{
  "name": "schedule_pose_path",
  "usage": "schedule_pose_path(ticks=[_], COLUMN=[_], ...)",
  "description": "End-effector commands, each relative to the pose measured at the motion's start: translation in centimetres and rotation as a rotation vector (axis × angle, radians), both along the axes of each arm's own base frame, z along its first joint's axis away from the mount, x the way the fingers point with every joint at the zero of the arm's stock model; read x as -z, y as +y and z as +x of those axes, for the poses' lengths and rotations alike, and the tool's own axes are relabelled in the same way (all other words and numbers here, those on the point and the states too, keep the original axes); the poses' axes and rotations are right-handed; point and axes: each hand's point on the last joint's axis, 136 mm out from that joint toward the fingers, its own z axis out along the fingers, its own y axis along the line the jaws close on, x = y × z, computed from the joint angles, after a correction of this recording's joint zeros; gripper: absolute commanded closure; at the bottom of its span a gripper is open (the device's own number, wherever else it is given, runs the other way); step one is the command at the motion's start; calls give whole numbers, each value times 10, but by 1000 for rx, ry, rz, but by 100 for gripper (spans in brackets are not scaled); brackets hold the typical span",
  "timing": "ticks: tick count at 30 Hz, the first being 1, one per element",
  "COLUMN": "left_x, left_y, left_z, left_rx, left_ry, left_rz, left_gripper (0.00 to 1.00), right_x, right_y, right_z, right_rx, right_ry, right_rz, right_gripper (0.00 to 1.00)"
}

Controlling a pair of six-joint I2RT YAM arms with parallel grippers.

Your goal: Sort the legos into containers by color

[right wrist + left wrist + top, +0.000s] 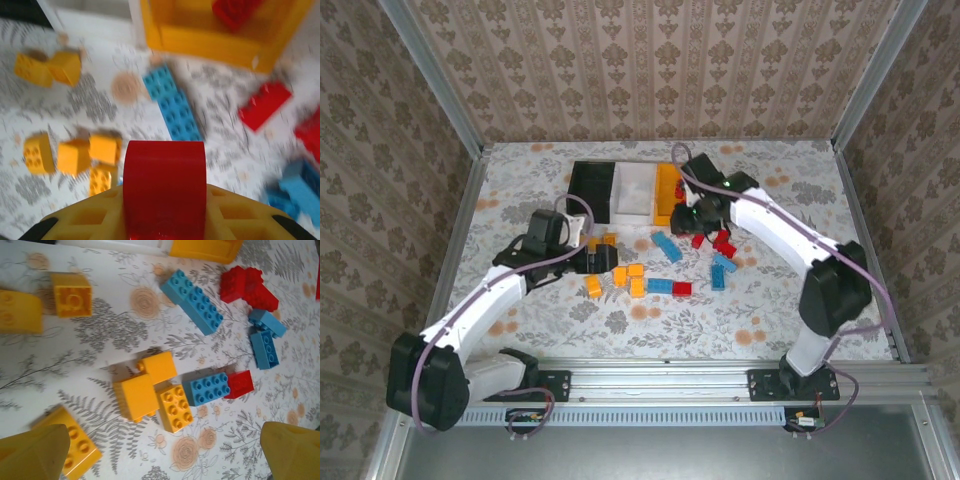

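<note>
Red brick (164, 175) clamped in right gripper (164, 212), long axis pointing toward orange bin (210, 42), left gripper (162, 452) wide open.

That red brick (164, 185) is smooth, glossy plastic, light sliding across its face. The right gripper (164, 212) has matt yellow plastic fingers (85, 220), moulded in open ribs. The orange bin (220, 37) is smooth plastic too, with a slight sheen. The long blue brick (197, 300) is hard, studded plastic. The table cover (770, 300) looks flat and matt under its floral print. The front rail (660, 375) is bare brushed metal.
</note>
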Motion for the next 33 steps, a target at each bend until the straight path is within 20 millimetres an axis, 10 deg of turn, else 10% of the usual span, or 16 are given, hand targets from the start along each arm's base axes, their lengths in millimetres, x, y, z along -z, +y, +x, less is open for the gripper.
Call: schedule_pose_path(ticks=[1,11,19,27,33], left_x=[8,7,9,9,7], left_y=[15,35,36,34,29], left_z=[-8,-12,-10,-10,-9], left_rx=[-45,-85,-81,-74,-69], left_ry=[49,67,71,80,81], left_rz=[12,10,3,-4,-14], left_gripper=[0,0,0,0,0], right_x=[17,59,39,3,23], right_y=[2,16,12,-5,-40], right_z=[27,100,111,67,-7], right_rx=[-16,5,11,41,81], right_ry=[52,89,42,-25,36], right_rz=[-44,-88,-112,-53,-67], right_gripper=[65,59,37,35,34])
